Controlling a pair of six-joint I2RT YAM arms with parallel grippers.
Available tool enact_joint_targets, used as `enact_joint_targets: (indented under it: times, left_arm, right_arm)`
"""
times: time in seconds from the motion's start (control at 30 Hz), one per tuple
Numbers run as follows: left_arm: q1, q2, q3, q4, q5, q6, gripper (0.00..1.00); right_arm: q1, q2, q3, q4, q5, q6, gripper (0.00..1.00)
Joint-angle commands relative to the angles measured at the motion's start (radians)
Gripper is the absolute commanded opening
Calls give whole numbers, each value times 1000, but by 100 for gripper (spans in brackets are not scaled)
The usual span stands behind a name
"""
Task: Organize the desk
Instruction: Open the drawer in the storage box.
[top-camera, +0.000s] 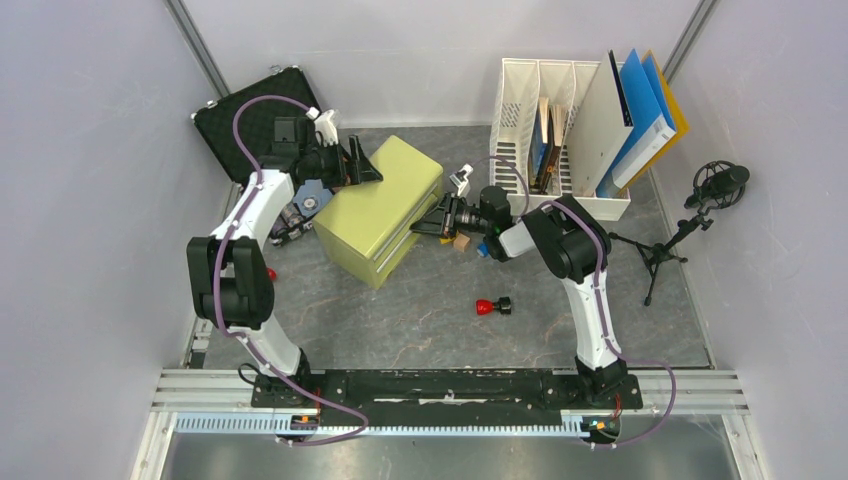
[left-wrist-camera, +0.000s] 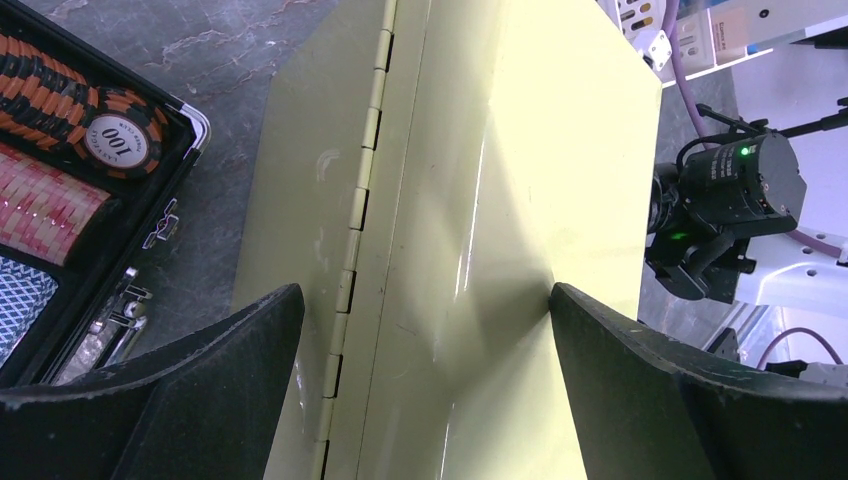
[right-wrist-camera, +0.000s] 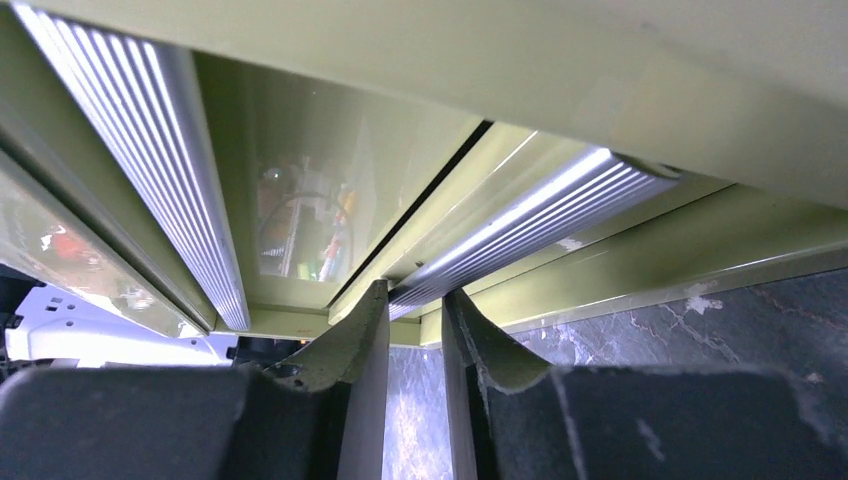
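Observation:
The desk (top-camera: 430, 330) is a dark grey marbled surface. A yellow-green drawer cabinet (top-camera: 380, 205) stands on it, turned at an angle. My left gripper (top-camera: 360, 165) is open at the cabinet's back left corner. In the left wrist view its jaws (left-wrist-camera: 425, 298) straddle the hinged back of the cabinet (left-wrist-camera: 480, 180), and the right finger (left-wrist-camera: 600, 350) touches it. My right gripper (top-camera: 425, 225) is at the cabinet's drawer front. In the right wrist view it (right-wrist-camera: 415, 300) is closed to a narrow gap on the ribbed silver drawer handle (right-wrist-camera: 530, 210).
An open black poker case (top-camera: 262, 120) with chips (left-wrist-camera: 110, 130) lies at the back left. A white file organizer (top-camera: 560, 130) holds books and blue and yellow folders. A microphone on a tripod (top-camera: 715, 185) stands at right. A red-and-black item (top-camera: 492, 306) and small blocks (top-camera: 462, 242) lie on the desk.

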Motion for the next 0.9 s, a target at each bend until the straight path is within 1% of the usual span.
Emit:
enact_joint_targets:
  times: [0.0,0.27,0.5,0.53,0.67,0.7,0.77,0.87]
  left_arm:
    - [-15,-11,-33,-54,-57,20,98]
    - [-17,-17,-39,-53,-74,23,98]
    - [-16,-16,-39,-53,-78,23,98]
    - [-17,-16,-39,-53,-79,23,98]
    - [-17,-16,-40,-55,-83,23,98]
    - [-17,-16,-41,-55,-85,24,98]
    - [-16,-15,-41,-58,-88,26,98]
    - [-16,-13,-39,-59,-90,28,98]
  right_arm:
    - [9,-44,-30,100,4,-9,0]
    - [3,-82,-62,33,-13,-83,0]
    - [-7,-101,-85,57,-8,-73,0]
    - [-8,-100,-82,57,-7,-70,4]
    - [-8,-87,-65,98,-12,-26,30]
    - [-9,-85,-61,101,-12,-19,35]
    - [-9,-77,-52,105,-10,-10,41]
    - [-10,-61,-30,98,-9,-4,47]
